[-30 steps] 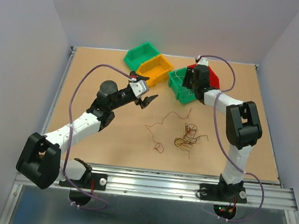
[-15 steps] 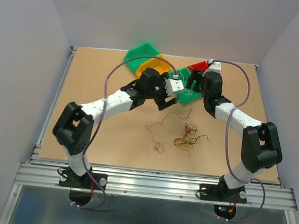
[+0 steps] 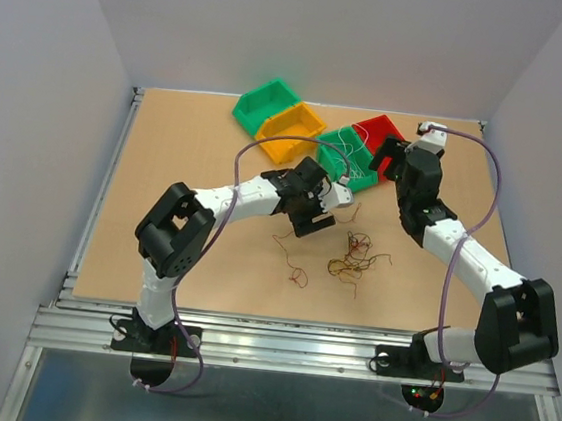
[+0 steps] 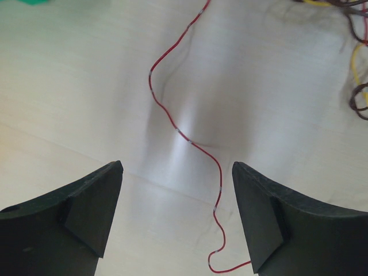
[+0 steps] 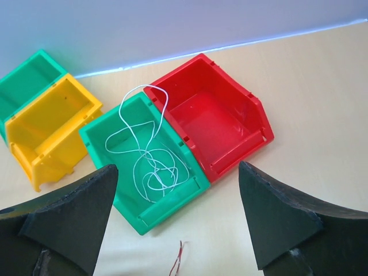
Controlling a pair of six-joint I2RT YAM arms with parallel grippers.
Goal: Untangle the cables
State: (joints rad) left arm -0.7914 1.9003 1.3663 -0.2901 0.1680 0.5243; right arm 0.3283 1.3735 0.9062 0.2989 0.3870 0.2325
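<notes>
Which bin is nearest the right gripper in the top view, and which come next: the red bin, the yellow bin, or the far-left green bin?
1. red bin, right beside the right gripper, at the row's right end.
2. yellow bin, further left.
3. far-left green bin, farthest.

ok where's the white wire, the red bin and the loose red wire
white wire point(image 5: 154, 172): right wrist view, coiled middle
red bin point(image 5: 207, 123): right wrist view, bare floor
red wire point(image 4: 184, 135): left wrist view, middle of strand
</notes>
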